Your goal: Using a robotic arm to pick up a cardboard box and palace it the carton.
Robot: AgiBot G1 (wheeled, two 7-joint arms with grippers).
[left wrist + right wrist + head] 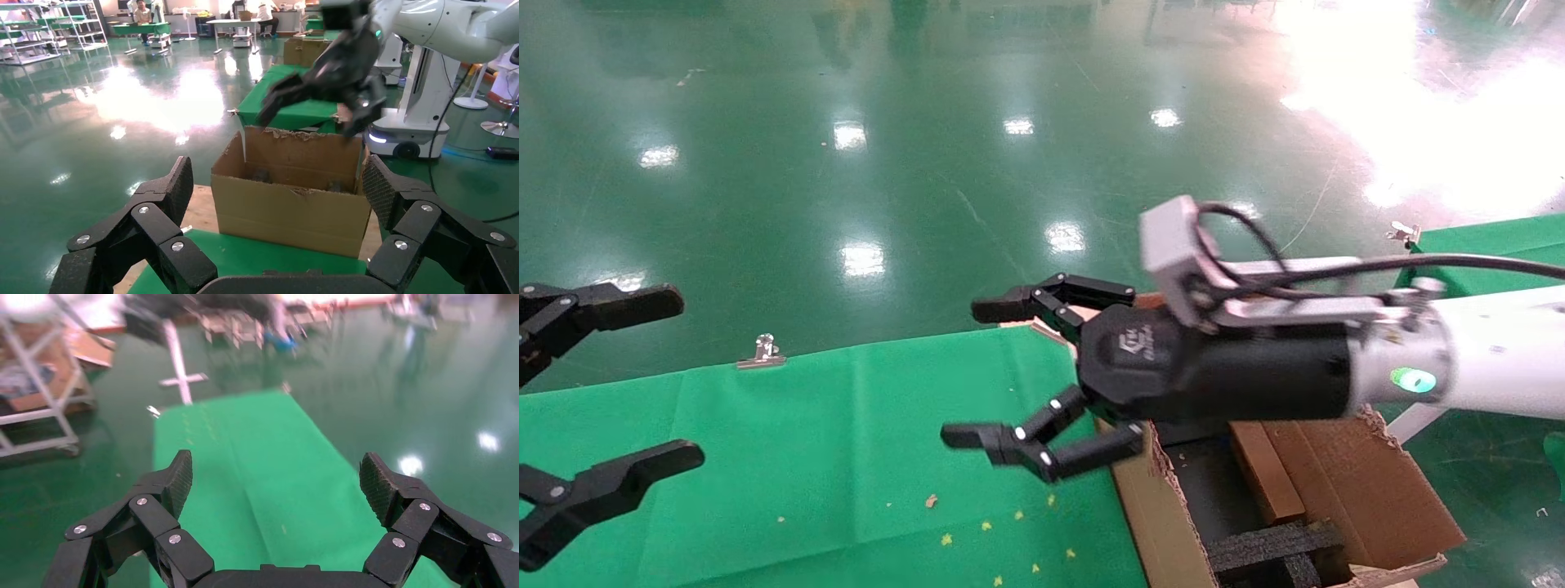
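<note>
On green cloth (846, 425), glossy green floor (846, 163)

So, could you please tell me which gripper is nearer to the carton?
Right. The right gripper hangs just above the carton at its far left corner, while the left gripper sits across the green table at its left edge.

The head camera looks forward and down over the green table (805, 425) and the carton (1336, 465) at its end. The left wrist camera faces that carton (294, 196) close-up across the table; the right wrist camera looks along green cloth (257, 478).
</note>
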